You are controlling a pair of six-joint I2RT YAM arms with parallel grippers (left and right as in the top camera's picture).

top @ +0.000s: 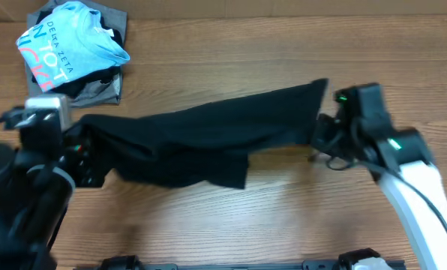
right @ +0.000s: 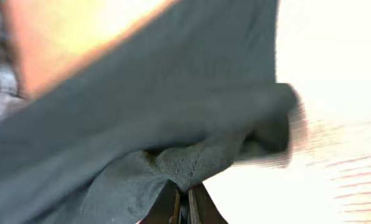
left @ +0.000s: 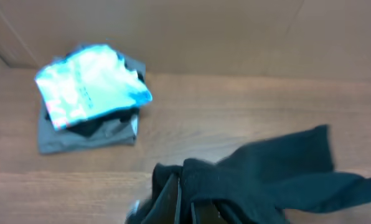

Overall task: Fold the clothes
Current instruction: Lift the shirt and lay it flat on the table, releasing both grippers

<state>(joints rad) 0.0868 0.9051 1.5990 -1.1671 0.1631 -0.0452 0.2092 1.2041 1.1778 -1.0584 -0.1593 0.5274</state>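
Black T-shirt (top: 208,135) stretched 9 to 3 o'clock over wooden surface (top: 283,217); left jaws pinching one end, right jaws the other; blue shirt (top: 70,41) at 10 o'clock

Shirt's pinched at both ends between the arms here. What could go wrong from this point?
1. The right fingers grip only a small bunch of the black T-shirt; a pull might slip it free.
2. It hangs bunched and uneven between the arms, so laying it down would likely leave creases.
3. The left fingers sit near the light blue shirt and could snag it.
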